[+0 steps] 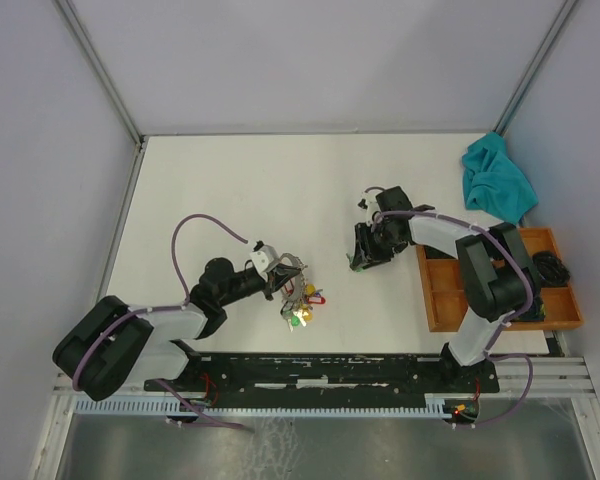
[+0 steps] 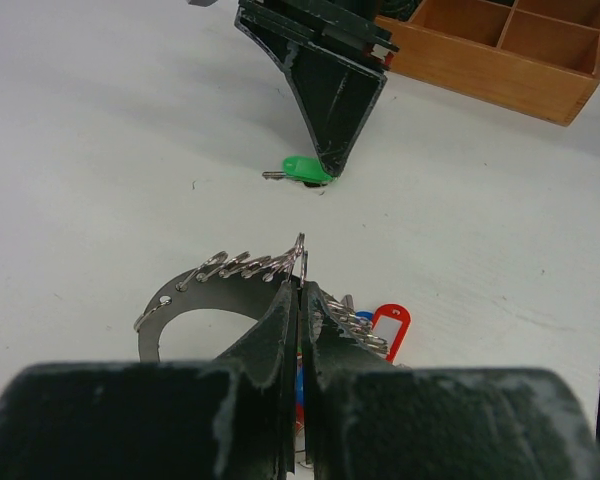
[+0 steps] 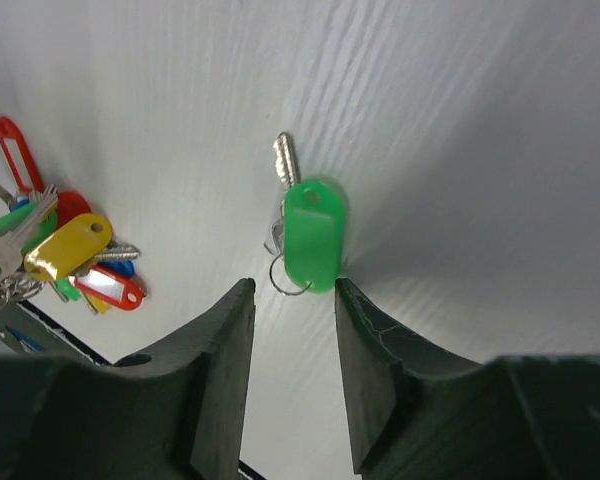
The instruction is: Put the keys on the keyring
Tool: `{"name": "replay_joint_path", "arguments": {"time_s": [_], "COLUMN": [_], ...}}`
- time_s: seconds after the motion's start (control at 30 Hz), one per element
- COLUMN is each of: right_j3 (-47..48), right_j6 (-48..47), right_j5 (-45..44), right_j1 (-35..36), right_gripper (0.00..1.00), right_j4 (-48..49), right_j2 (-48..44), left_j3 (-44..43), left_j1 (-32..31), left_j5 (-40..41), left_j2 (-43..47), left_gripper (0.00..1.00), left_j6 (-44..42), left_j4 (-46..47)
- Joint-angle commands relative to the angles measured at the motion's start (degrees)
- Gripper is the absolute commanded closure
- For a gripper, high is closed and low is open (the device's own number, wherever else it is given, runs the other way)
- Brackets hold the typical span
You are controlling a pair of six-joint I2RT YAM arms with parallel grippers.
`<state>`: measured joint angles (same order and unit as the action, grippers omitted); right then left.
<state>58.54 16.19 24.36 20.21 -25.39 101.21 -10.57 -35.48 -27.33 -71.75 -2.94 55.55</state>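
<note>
Barely begun: left gripper [image 2: 300,300] pinches the keyring [image 2: 242,266] at lower centre; right gripper [image 3: 292,300], jaws half apart, straddles the green key [image 3: 312,232] mid-frame (flat on the table [image 3: 480,120], not gripped). Threading not yet done.

- key [image 3: 310,235]: bright green plastic head; silvery blade and small ring.
- keyring [image 2: 242,266]: silvery metal; tags red, yellow, green and blue, with white label windows in the red ones.
- my left gripper [image 2: 301,290] and right gripper [image 3: 292,295]: black, scuffed pale grey along the edges.
- worktop [image 1: 280,190]: white, faintly streaked.
- tray [image 1: 423,290]: orange-brown wood.
- cloth [image 1: 495,180]: teal.
- cables [image 1: 195,222] on my arms: purple.
</note>
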Motion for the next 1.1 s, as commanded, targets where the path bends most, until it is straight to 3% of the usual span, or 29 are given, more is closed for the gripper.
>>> {"name": "replay_joint_path", "arguments": {"time_s": [0.0,0.43,0.73,1.07], "right_j3": [-1.9,-0.9,3.3,8.3], "right_j6": [-0.2,-9.7,-16.9,-20.8], "right_j5": [1.5,-23.2,-36.3,-44.2], "right_j1": [2.7,14.3,23.1,27.7], "right_gripper": [0.55,0.60,0.63,0.67], "right_j4": [0.0,-3.0,-6.4,-9.4], "right_j2": [-4.9,-11.7,-7.3,-0.1], "left_j3": [-2.1,-2.4,-2.4,-2.3], "left_j1": [-0.2,-0.2,-0.2,-0.2], "left_j5": [-1.5,-2.0,-1.6,-1.3], "left_j2": [-0.9,-1.8,-1.7,-1.4], "left_gripper": [0.97,0.97,0.97,0.97], "left_j6": [-0.9,-0.8,-0.8,-0.9], "left_j4": [1.6,1.6,1.4,1.4]}}
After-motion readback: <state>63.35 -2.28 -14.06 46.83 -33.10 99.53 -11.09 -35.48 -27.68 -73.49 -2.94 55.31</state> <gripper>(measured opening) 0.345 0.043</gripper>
